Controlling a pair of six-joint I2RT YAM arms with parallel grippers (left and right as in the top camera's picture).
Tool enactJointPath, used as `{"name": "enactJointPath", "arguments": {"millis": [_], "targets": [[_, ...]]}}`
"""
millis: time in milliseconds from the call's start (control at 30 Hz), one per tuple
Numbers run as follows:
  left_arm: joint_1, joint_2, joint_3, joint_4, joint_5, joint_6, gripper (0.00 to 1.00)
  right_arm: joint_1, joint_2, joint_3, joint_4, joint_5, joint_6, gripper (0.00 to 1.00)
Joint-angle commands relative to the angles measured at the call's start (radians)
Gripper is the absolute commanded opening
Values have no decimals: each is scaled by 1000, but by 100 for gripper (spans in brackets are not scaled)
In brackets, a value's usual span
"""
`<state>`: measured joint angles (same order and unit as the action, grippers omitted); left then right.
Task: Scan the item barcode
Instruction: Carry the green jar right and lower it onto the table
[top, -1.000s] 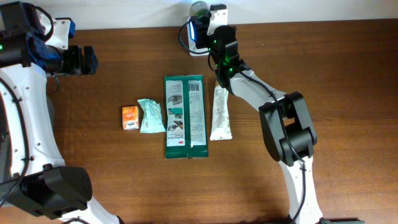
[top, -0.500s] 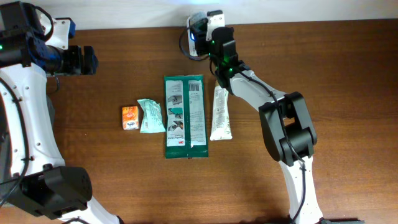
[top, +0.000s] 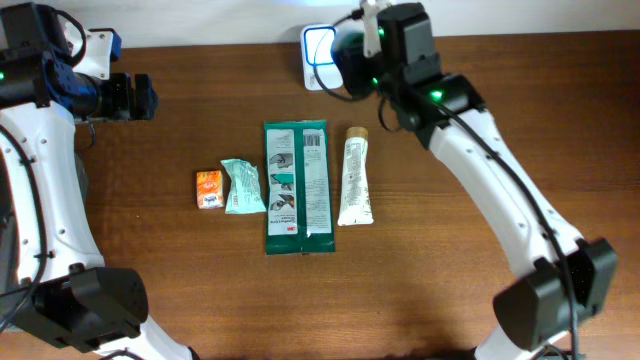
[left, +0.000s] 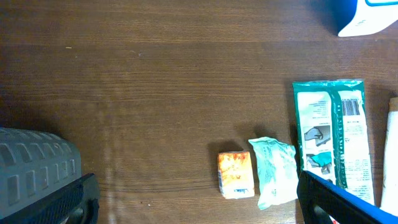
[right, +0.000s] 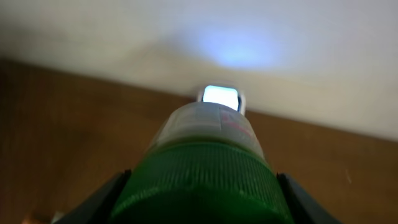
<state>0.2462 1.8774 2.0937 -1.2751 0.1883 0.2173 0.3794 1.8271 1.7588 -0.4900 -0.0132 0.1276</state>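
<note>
Right wrist, right gripper (right: 202, 205): closed on a green-capped bottle (right: 205, 168), one finger at each side of the cap; barcode scanner (right: 221, 96) glows straight ahead of the hand.
Overhead, right gripper: beside the scanner at the table's far edge; bottle hard to see here.
Overhead, left gripper (top: 140, 97): jaws wide, holding nothing; well apart from it lie an orange box (top: 209, 188), mint packet (top: 241, 186), green wipes pack (top: 297, 187) and white tube (top: 355, 180).
Left wrist, fingers (left: 43, 168): far apart; box and packet ahead between them.
</note>
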Motion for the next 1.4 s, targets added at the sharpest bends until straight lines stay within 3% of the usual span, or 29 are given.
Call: {"name": "enactJointPath", "arguments": {"millis": [0, 167, 267, 867, 1100, 1367], "targets": [[0, -11, 7, 2, 14, 13, 99, -29, -33, 6, -235, -5, 23, 35], [0, -11, 7, 2, 14, 13, 99, -132, 2, 4, -594, -6, 46, 40], [0, -11, 7, 2, 14, 13, 99, -200, 27, -16, -650, -6, 46, 40], [0, -11, 7, 2, 14, 13, 99, -740, 154, -185, -522, -81, 90, 43], [0, -11, 7, 2, 14, 13, 99, -840, 211, -185, -476, -93, 91, 46], [0, -11, 7, 2, 14, 13, 99, -853, 212, -185, -476, -19, 91, 47]]}}
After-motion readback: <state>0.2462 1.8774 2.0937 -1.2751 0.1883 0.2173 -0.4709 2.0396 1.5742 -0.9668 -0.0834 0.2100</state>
